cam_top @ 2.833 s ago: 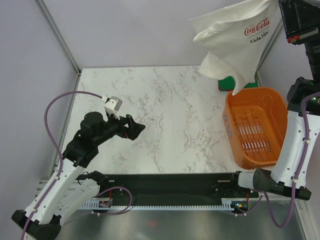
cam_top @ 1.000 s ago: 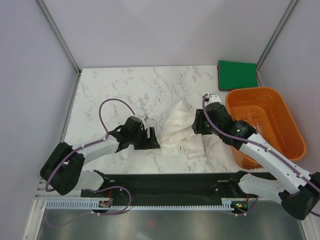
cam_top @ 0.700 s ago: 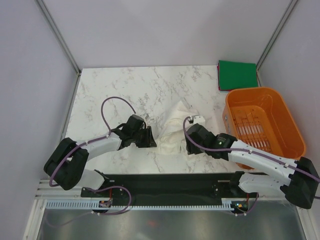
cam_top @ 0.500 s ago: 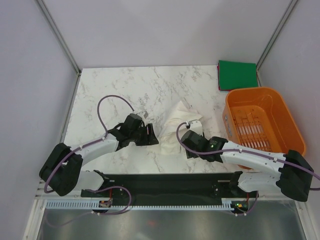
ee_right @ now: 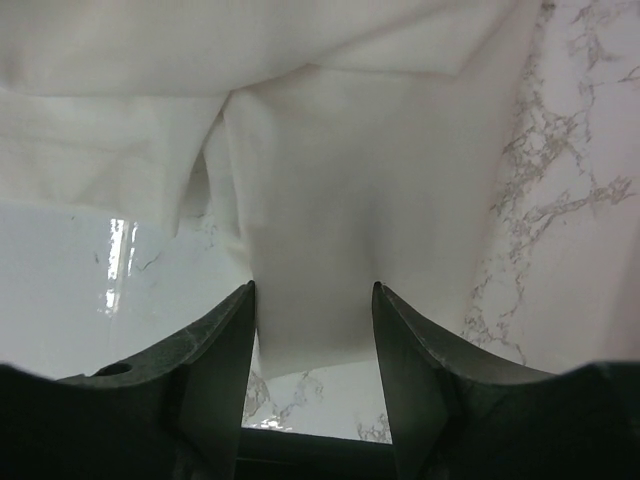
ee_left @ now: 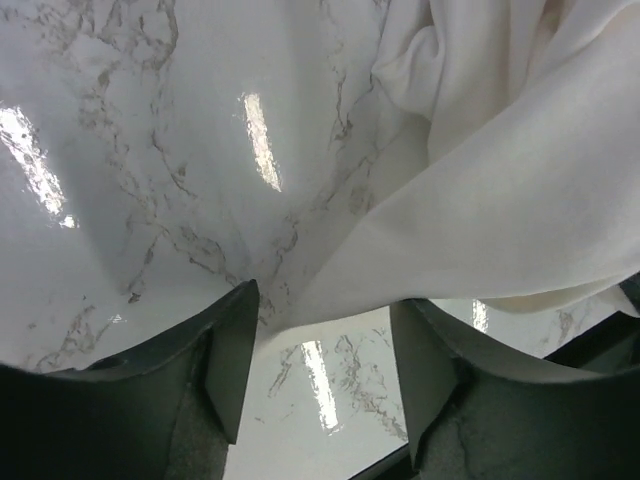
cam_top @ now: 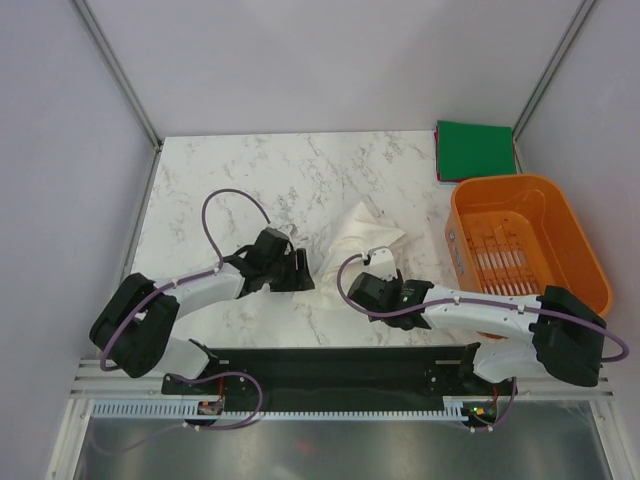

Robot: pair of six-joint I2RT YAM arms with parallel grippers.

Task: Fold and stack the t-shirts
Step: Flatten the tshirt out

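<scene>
A white t-shirt (cam_top: 358,236) lies crumpled on the marble table near the middle front. A dark green t-shirt (cam_top: 475,150) sits folded square at the back right corner. My left gripper (cam_top: 307,277) is low at the white shirt's left edge. In the left wrist view it (ee_left: 322,300) stands open, with a corner of the white cloth (ee_left: 500,180) reaching between its tips. My right gripper (cam_top: 358,283) is at the shirt's near edge. In the right wrist view it (ee_right: 314,290) is open, straddling a flat flap of white cloth (ee_right: 330,190).
An orange slatted basket (cam_top: 470,262) stands at the right, close to my right arm. The table's black front rail (cam_top: 330,362) runs just in front of both grippers. Bare marble (cam_top: 230,180) stretches over the left and back.
The white shirt, earlier held high at the back right, now lies on the table. My right gripper swung from the shirt's right side to its near edge. My left gripper's jaws narrowed.
</scene>
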